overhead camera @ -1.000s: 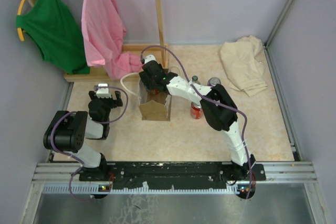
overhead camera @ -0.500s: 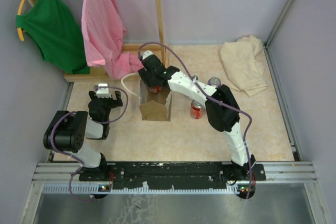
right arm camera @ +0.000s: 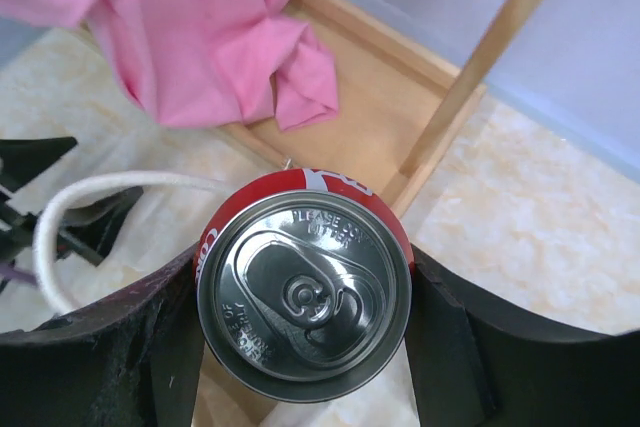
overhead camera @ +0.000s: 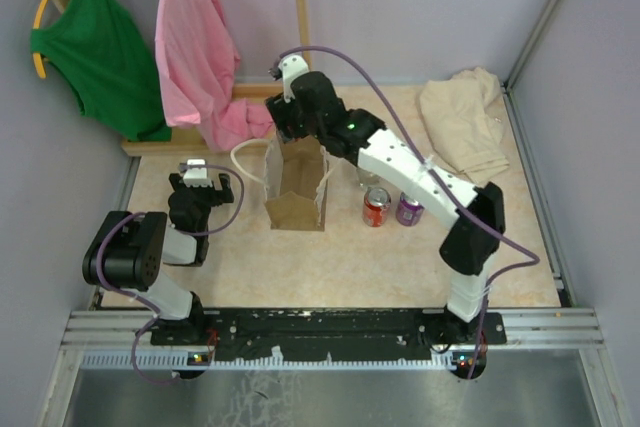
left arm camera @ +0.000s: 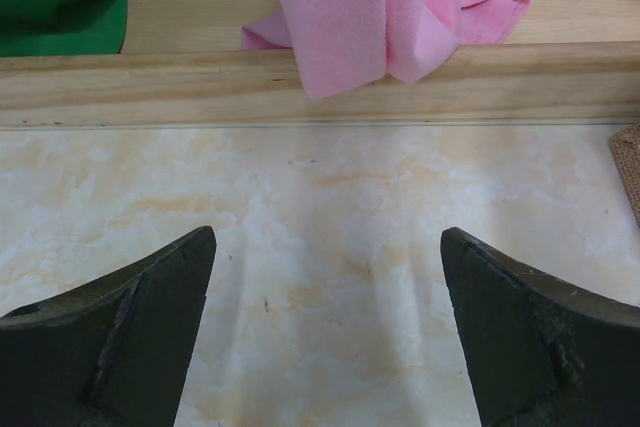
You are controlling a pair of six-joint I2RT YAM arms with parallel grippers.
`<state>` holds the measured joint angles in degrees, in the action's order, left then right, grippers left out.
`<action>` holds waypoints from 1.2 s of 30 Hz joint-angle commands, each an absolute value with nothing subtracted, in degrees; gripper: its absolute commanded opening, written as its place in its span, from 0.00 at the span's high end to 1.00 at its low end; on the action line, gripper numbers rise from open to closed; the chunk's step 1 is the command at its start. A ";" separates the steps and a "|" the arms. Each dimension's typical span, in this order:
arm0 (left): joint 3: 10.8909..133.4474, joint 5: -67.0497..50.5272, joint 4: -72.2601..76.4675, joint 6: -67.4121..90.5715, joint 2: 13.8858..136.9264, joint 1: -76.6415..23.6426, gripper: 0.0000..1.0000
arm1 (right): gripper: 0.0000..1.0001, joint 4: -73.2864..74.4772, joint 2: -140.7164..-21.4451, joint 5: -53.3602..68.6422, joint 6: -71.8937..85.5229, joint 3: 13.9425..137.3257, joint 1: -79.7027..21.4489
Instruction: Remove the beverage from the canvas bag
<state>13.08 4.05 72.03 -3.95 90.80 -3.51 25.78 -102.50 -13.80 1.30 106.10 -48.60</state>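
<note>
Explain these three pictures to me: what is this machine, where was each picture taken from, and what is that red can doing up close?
The machine is two robot arms bolted at the near edge of a table. The wide picture looks down from above and behind them. In it the left arm sits folded near its base, and the right arm reaches out to the bag.

The other two pictures come from cameras on the wrists. One shows the left fingers open and empty above the table. The other shows the right fingers shut on a red can.

A second red can and a purple can stand on the table. A cream cloth lies far right. A pink shirt and a green shirt hang at the back.
</note>
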 commanded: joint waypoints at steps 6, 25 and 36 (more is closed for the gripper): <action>13.81 4.39 73.57 -4.22 91.41 -3.73 0.00 | 1.00 21.88 -79.65 -26.70 -1.33 96.79 -49.57; 13.80 4.35 73.65 -4.21 91.43 -3.74 0.00 | 1.00 25.31 -66.63 -23.14 11.86 67.72 -49.58; 13.80 4.39 73.65 -4.22 91.40 -3.75 0.00 | 1.00 21.64 -74.01 -18.85 11.99 65.75 -50.20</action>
<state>13.10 4.05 72.01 -3.95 90.80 -3.51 30.44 -72.97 -19.22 11.81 64.47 -49.69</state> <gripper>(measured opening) 0.998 0.657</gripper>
